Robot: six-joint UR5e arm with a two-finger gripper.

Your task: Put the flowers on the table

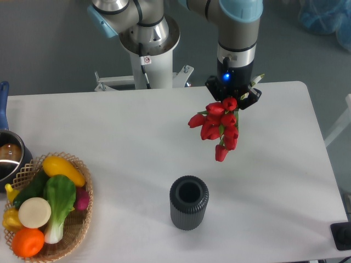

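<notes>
The flowers [218, 126] are a bunch of red tulips hanging in the air, buds pointing down toward the camera, above the white table [137, 142]. My gripper [235, 97] is shut on their green stems, which are mostly hidden behind the buds and the gripper body. A bit of green leaf shows at the gripper's right side. The dark ribbed vase [188, 201] stands upright and empty on the table, below and left of the flowers, apart from them.
A wicker basket [77, 233] of toy vegetables sits at the front left corner. A pot [8, 153] is at the left edge. The robot's base [148, 44] stands behind the table's far edge.
</notes>
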